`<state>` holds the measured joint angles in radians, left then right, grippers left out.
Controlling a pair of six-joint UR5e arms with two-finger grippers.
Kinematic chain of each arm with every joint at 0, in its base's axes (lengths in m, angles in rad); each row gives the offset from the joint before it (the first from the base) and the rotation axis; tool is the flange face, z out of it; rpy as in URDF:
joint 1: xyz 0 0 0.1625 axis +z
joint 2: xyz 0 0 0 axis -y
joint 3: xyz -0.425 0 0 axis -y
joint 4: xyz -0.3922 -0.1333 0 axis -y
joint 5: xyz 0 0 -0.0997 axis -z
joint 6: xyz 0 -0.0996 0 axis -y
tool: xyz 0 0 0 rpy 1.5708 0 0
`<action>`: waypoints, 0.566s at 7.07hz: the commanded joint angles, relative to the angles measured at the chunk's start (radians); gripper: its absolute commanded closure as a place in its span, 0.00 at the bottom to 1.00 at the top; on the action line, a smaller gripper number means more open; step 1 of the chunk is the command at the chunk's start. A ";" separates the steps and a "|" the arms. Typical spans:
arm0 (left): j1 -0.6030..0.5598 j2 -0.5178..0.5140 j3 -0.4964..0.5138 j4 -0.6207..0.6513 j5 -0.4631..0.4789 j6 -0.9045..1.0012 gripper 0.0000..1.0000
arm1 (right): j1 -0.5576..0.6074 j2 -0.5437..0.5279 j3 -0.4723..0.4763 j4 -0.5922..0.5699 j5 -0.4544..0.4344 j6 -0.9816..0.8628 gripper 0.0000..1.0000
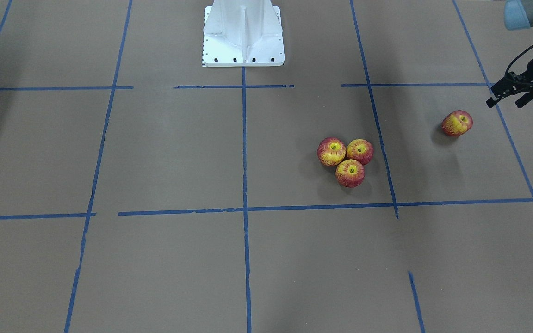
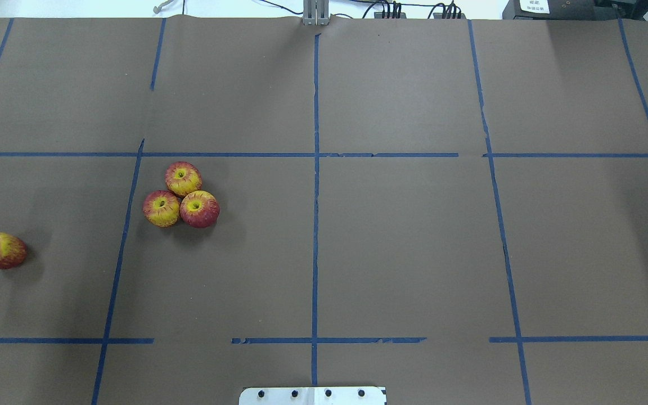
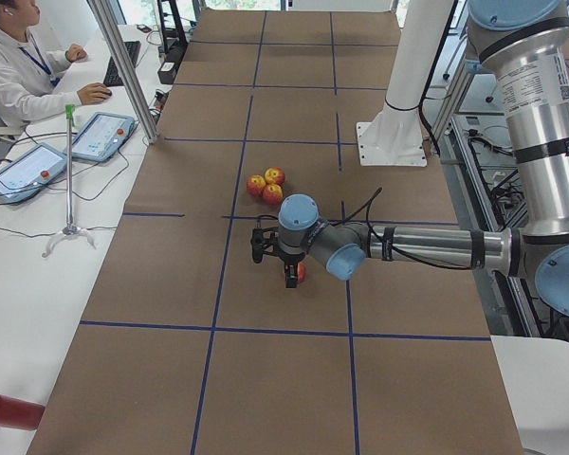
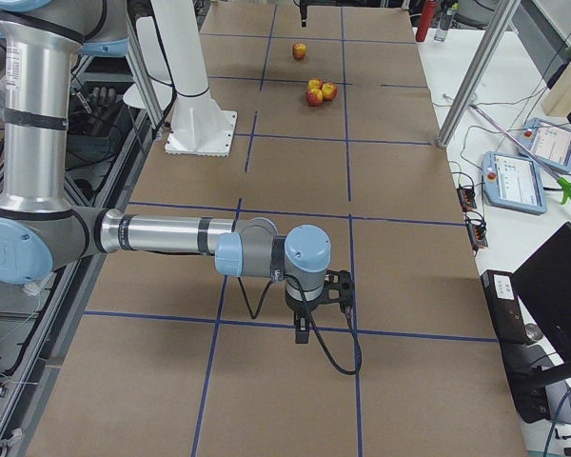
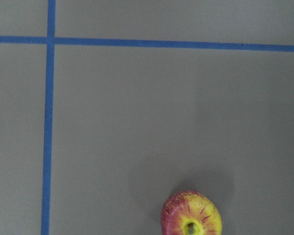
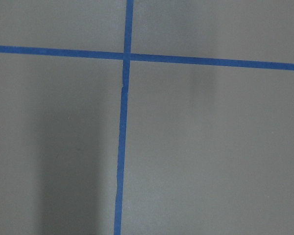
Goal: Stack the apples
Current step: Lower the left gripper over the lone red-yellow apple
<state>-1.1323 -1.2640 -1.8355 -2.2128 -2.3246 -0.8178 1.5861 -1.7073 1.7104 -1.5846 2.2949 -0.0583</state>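
Note:
Three apples sit upright and touching in a cluster: one, a second and a third; the cluster also shows in the overhead view. A fourth apple lies tilted and alone, toward the robot's left. My left gripper hangs open and empty above the table, just beyond the lone apple toward the table's end. Its wrist view shows that apple at the bottom edge. My right gripper hovers over bare table at the far right end, and it is open.
The white robot base stands at the table's middle on the robot's side. Blue tape lines grid the brown table. An operator sits at a side desk with tablets, behind a metal post.

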 commanded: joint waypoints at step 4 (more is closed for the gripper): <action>0.215 -0.012 0.022 -0.039 0.236 -0.179 0.01 | 0.000 0.000 0.000 0.000 0.000 0.000 0.00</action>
<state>-0.9379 -1.2713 -1.8237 -2.2526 -2.1499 -0.9987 1.5861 -1.7073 1.7104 -1.5846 2.2948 -0.0583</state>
